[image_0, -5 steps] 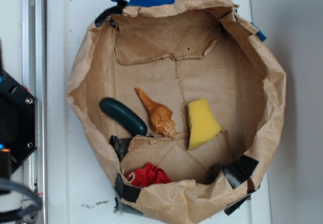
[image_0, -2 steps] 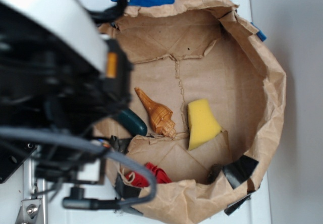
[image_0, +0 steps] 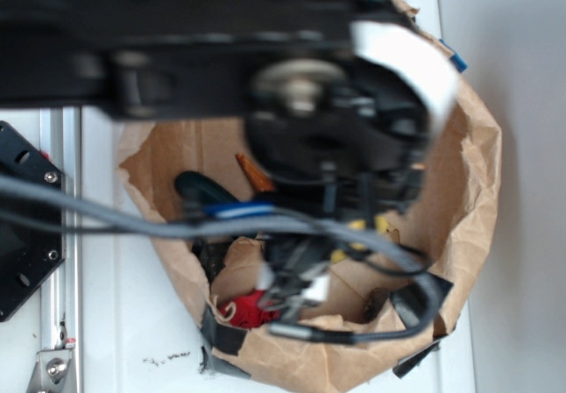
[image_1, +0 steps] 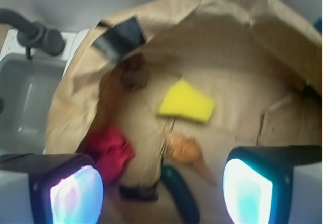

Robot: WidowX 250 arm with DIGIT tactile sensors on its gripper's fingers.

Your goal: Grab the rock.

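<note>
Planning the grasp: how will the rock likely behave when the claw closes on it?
The rock looks rounded and lumpy, so it may roll or squirt sideways under the pinch. Its rough, mottled surface should probably grip the open claw decently. It sits beside the paper bag wall, which looks floppy and may crumple in.

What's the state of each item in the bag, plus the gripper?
rock: loose by the bag wall, ungrasped
yellow sponge: lying flat, free
shell: on its side
red thing: crumpled by the wall
green cucumber: lying flat
paper bag: open, rim rolled
gripper: open, empty, above the items
</note>
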